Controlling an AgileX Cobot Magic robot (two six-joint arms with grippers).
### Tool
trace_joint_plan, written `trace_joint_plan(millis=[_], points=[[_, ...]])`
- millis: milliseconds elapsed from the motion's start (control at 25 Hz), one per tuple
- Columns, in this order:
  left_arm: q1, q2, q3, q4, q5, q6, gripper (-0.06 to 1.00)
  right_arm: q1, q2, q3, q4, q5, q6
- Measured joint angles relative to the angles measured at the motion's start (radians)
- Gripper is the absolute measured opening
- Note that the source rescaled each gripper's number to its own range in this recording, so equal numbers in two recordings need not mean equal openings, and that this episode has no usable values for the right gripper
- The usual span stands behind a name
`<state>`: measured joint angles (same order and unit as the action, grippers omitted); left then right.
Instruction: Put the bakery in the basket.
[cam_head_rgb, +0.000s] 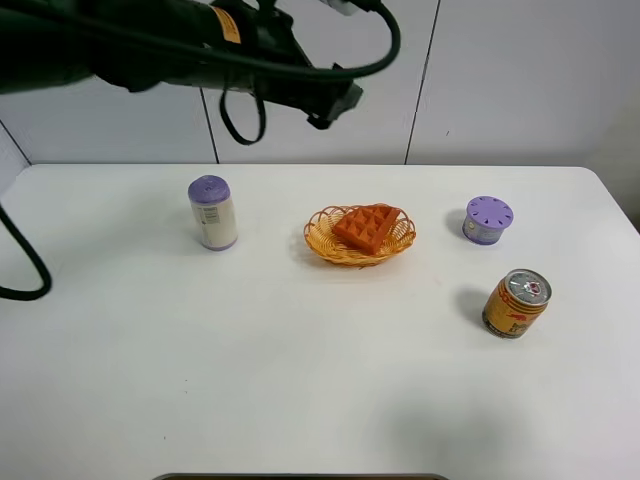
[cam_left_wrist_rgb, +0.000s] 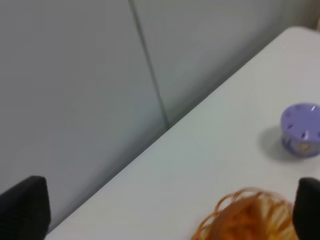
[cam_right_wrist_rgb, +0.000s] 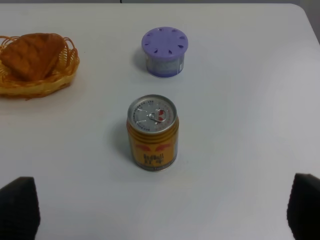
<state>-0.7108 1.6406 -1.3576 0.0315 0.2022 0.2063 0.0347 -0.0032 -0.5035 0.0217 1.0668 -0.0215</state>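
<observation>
On the white bench (cam_head_rgb: 300, 390) stand a purple-capped white bottle (cam_head_rgb: 212, 212), a squat purple tub (cam_head_rgb: 488, 220), and near it a yellow can (cam_head_rgb: 516, 303).

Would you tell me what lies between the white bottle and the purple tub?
The basket, holding the waffle, sits between the bottle and the tub; the exterior high view shows it.

White table (cam_head_rgb: 300, 390) carries basket (cam_head_rgb: 318, 244), white bottle (cam_head_rgb: 213, 212), purple-lidded tub (cam_head_rgb: 488, 220), yellow can (cam_head_rgb: 516, 303).

Counter (cam_head_rgb: 300, 380): basket (cam_head_rgb: 322, 245) at centre, bakery (cam_head_rgb: 366, 226) lying in it; tall canister (cam_head_rgb: 212, 212) left of basket; lidded tub (cam_head_rgb: 488, 220) right of basket; drink can (cam_head_rgb: 516, 303) just in front of tub
</observation>
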Motion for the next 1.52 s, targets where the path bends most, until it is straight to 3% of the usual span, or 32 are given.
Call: trace_joint_plan(millis=[600,1200,1520], points=[[0.247,-0.352,0.0,0.168,0.502,0.0,0.98,0.0,0.0,0.0,0.0,0.0,0.0],[0.5,-0.693,0.0,0.226,0.831,0.001,0.98,0.0,0.0,0.0,0.0,0.0,0.0],[0.524,-0.869,0.012,0.219,0.994,-0.04,0.98,0.0,0.0,0.0,0.0,0.0,0.0]])
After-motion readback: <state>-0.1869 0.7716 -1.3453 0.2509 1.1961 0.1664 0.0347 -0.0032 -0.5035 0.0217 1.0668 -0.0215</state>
